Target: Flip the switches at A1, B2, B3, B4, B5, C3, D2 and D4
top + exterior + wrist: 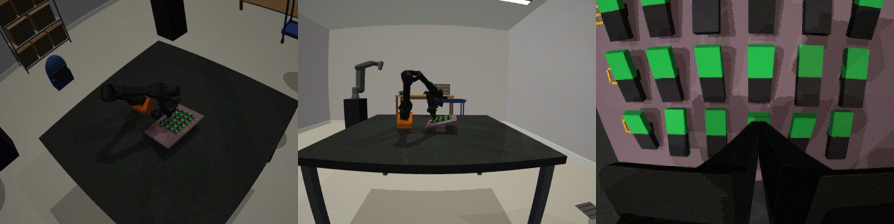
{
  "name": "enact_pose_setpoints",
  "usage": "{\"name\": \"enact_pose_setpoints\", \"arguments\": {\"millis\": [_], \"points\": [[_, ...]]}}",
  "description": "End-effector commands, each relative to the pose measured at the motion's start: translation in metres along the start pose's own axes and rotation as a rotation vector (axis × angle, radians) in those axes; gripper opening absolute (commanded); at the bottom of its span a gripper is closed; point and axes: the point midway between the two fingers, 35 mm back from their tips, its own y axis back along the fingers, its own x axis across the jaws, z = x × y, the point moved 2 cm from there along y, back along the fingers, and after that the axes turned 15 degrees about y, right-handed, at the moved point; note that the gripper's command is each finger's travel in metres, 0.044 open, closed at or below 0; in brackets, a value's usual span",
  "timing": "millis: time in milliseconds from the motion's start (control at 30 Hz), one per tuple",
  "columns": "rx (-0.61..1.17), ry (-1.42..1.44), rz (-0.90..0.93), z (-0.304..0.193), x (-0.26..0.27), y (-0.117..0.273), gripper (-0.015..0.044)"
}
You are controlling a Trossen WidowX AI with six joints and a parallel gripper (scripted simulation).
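Note:
The tilted pinkish panel [165, 138] [452, 121] [876, 150] carries rows of green-and-black rocker switches. My gripper [170, 116] [433, 117] [757, 128] is shut and empty, its tips at the nearest row, D. In the wrist view the tips cover the near part of switch D4 [758, 118]; whether they touch it cannot be told. D3 [716, 121] and D5 [802, 125] stand on either side, D2 [676, 121] farther left. C3 [709, 61] shows green at its far half. B3 [706, 17], B4 [761, 17] and B5 [816, 17] show only black, cut off by the frame top. Row A is outside the wrist view.
The panel stands on a dark table [179, 182] [432, 157], beside the arm's orange base [146, 107] [404, 125]. Other switches crowd around the tips, including C4 [761, 61] just beyond them. Yellow row letters [627, 125] are partly visible at the left.

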Motion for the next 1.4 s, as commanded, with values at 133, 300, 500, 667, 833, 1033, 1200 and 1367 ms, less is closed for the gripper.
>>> {"name": "enact_pose_setpoints", "arguments": {"millis": [133,300,500,667,833,1033,1200,1367], "points": [[-0.001,0.004,-0.004,0.0000,-0.0002,-0.0015,0.0000],[-0.001,0.004,-0.004,0.0000,-0.0002,-0.0021,0.0000],[-0.001,0.004,-0.004,0.0000,-0.0002,-0.0029,0.0000],[-0.001,0.004,-0.004,0.0000,-0.0002,-0.0036,0.0000],[-0.001,0.004,-0.004,0.0001,-0.0002,-0.0043,0.0000],[-0.001,0.004,-0.004,0.0001,-0.0002,-0.0051,0.0000],[-0.001,0.004,-0.004,0.0001,-0.0003,-0.0058,0.0000],[-0.004,0.001,0.000,0.0007,0.0007,0.0028,0.0000]]}}
